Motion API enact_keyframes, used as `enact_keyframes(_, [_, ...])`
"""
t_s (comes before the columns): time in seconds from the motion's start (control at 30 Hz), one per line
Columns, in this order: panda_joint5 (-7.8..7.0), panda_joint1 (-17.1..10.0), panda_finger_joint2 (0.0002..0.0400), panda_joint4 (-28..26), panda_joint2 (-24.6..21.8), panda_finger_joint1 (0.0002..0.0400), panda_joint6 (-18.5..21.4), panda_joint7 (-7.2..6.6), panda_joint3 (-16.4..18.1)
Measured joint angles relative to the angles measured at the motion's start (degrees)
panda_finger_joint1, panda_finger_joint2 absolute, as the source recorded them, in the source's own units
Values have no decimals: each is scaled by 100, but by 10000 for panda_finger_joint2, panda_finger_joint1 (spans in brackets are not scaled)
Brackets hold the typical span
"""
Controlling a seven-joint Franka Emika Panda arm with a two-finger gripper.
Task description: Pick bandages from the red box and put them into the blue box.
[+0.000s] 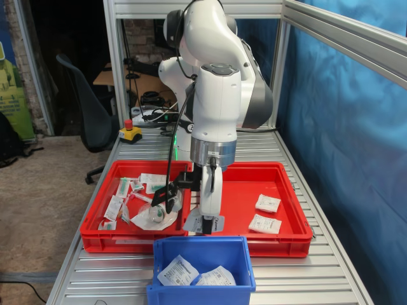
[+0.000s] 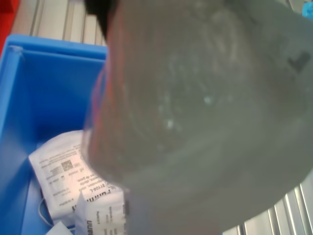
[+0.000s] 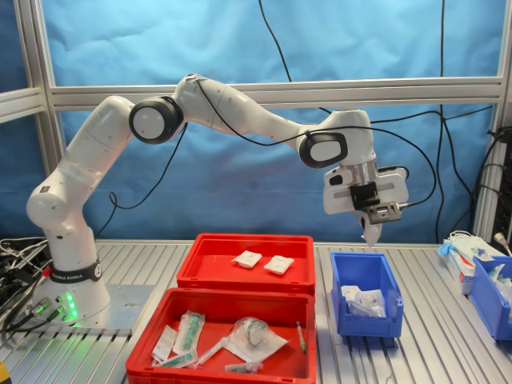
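My gripper (image 1: 205,222) (image 3: 370,232) hangs above the blue box (image 1: 202,244) (image 3: 367,324) and appears shut on a bandage, a pale packet with faint dark print. That packet (image 2: 205,112) fills most of the wrist view as a grey blur and hides the fingertips. The blue box (image 2: 49,78) holds two white printed bandages (image 1: 179,271) (image 2: 63,171) (image 3: 364,300). The red box (image 1: 241,197) (image 3: 240,284) holds two more bandages (image 1: 268,203) (image 1: 264,223) (image 3: 246,258) (image 3: 278,265).
A twin red tray (image 1: 102,235) (image 3: 232,302) beside the red box holds syringe packs and a clear mask (image 1: 156,216) (image 3: 248,332). A red stop button (image 1: 130,130) sits behind it. Another blue bin (image 3: 492,296) stands at the second exterior view's right. Aluminium frame posts surround the table.
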State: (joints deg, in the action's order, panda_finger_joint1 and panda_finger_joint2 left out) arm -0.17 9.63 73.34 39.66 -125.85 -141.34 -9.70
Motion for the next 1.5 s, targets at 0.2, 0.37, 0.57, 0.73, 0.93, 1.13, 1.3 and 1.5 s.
enact_keyframes(0.2, [0, 0, 67, -2, 0, 67, 0, 0, 0])
enact_keyframes(0.37, [0, 0, 67, -2, 0, 67, 0, 0, 0])
enact_keyframes(0.57, [0, 0, 67, -2, 0, 67, 0, 0, 0])
enact_keyframes(0.73, [0, 0, 67, -2, 0, 67, 0, 0, -1])
enact_keyframes(0.93, [0, 0, 152, -2, 0, 152, 0, 0, -1])
enact_keyframes(1.13, [0, 0, 202, -2, 0, 202, 0, 0, -1])
enact_keyframes(1.3, [0, 0, 252, -2, 0, 252, 0, 0, -2])
enact_keyframes(1.5, [0, 0, 302, -2, 0, 302, 0, 0, -2])
